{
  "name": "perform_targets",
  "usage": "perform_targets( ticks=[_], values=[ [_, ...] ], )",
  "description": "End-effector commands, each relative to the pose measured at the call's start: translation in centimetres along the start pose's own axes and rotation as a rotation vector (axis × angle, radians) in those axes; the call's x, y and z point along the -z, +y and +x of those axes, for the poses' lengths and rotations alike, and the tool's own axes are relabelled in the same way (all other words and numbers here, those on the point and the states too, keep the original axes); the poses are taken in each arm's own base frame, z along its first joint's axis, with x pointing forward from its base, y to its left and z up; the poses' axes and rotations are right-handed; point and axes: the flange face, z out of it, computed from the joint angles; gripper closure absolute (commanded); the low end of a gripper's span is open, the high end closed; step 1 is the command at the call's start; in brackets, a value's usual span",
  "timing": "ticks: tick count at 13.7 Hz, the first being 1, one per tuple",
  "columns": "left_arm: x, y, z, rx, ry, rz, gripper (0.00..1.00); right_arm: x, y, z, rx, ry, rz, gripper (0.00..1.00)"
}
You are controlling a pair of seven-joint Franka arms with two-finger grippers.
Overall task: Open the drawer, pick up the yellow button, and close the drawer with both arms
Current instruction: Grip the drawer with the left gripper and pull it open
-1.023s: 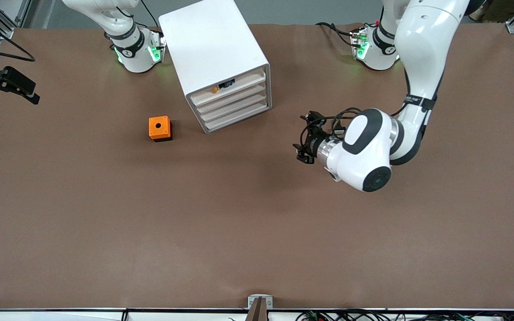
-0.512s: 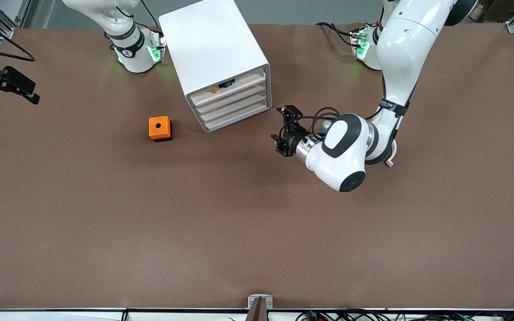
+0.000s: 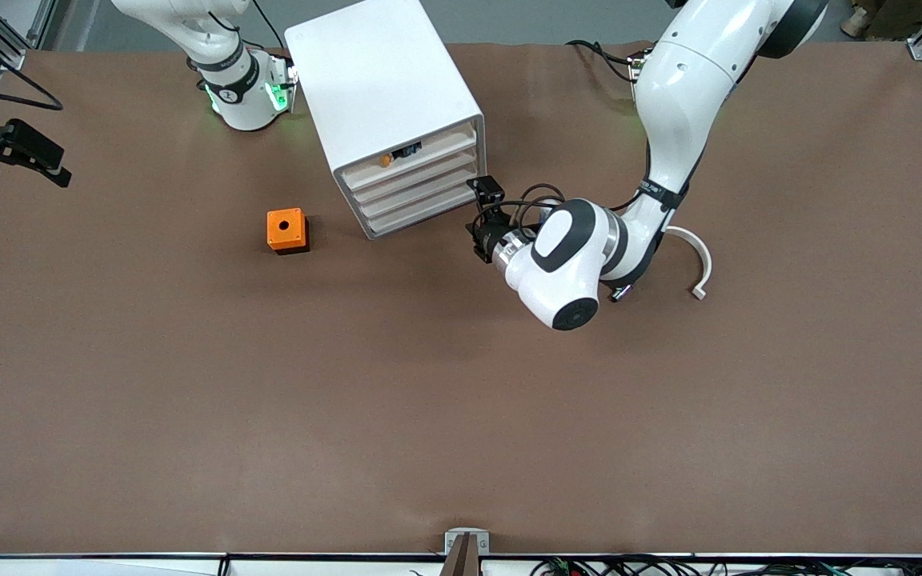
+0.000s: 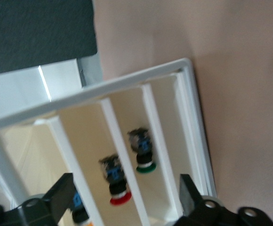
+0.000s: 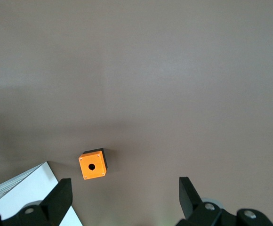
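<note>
The white cabinet [image 3: 381, 88] stands toward the right arm's end of the table, with its four drawers facing the front camera at an angle. The top drawer [image 3: 421, 152] holds the orange-capped button [image 3: 385, 160]. My left gripper [image 3: 475, 214] is open, low beside the cabinet's front corner, and points at the drawer fronts. In the left wrist view the top drawer [image 4: 37, 155] shows the button's black-and-blue body [image 4: 78, 201] at the frame edge between my open fingers [image 4: 63, 193]. My right gripper [image 5: 124, 197] is open, high over the table, at the left edge of the front view.
An orange cube with a hole [image 3: 286, 230] sits beside the cabinet; it also shows in the right wrist view [image 5: 92, 165]. Lower drawers hold a red-capped button [image 4: 117, 188] and a green-capped button [image 4: 143, 157]. A white curved strip [image 3: 697, 264] lies by the left arm.
My left arm has moved its gripper a little closer to the cabinet's drawer fronts. The cabinet, cube and right arm base have not moved.
</note>
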Motion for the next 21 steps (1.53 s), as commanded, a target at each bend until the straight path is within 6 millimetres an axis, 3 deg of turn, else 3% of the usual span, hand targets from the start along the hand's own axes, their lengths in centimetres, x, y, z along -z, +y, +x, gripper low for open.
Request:
perform_targets(
  ticks=[1, 3, 5, 11, 12, 13, 17, 18, 19, 21],
  values=[
    [-0.5, -0.6, -1.3, 0.083, -0.046, 0.050, 0.15, 0.5, 0.0, 0.3, 0.002, 0.005, -0.015, 0.00],
    [-2.1, -1.2, -2.1, 0.151, -0.036, 0.071, 0.17, 0.2, 0.0, 0.6, 0.002, 0.001, -0.013, 0.00],
    [-3.3, -1.7, -2.6, 0.200, -0.019, 0.084, 0.38, 0.1, -0.1, 0.8, 0.005, -0.001, -0.012, 0.00],
    [-5.5, -2.9, -3.7, 0.260, 0.001, 0.111, 0.41, 0.2, -0.1, 0.9, 0.011, 0.002, -0.013, 0.00],
    [-6.4, -3.3, -4.0, 0.254, 0.015, 0.113, 0.44, 0.2, -0.1, 0.9, 0.011, 0.002, -0.013, 0.00],
    [-6.6, -3.2, -4.0, 0.254, 0.016, 0.115, 0.55, 0.2, -0.1, 0.9, 0.011, 0.002, -0.013, 0.00],
    [-8.3, -3.8, -4.5, 0.246, 0.050, 0.111, 0.61, 0.2, -0.1, 0.9, 0.011, 0.002, -0.013, 0.00],
    [-8.4, -3.9, -4.5, 0.244, 0.053, 0.110, 0.69, 0.2, -0.1, 0.9, 0.013, 0.002, -0.013, 0.00],
    [-8.5, -3.7, -4.4, 0.247, 0.053, 0.112, 0.94, 0.1, -0.1, 1.0, 0.013, 0.001, -0.014, 0.00],
    [-7.7, -3.4, -4.2, 0.250, 0.042, 0.109, 1.00, 0.1, -0.1, 1.0, 0.013, 0.001, -0.014, 0.00]
  ],
)
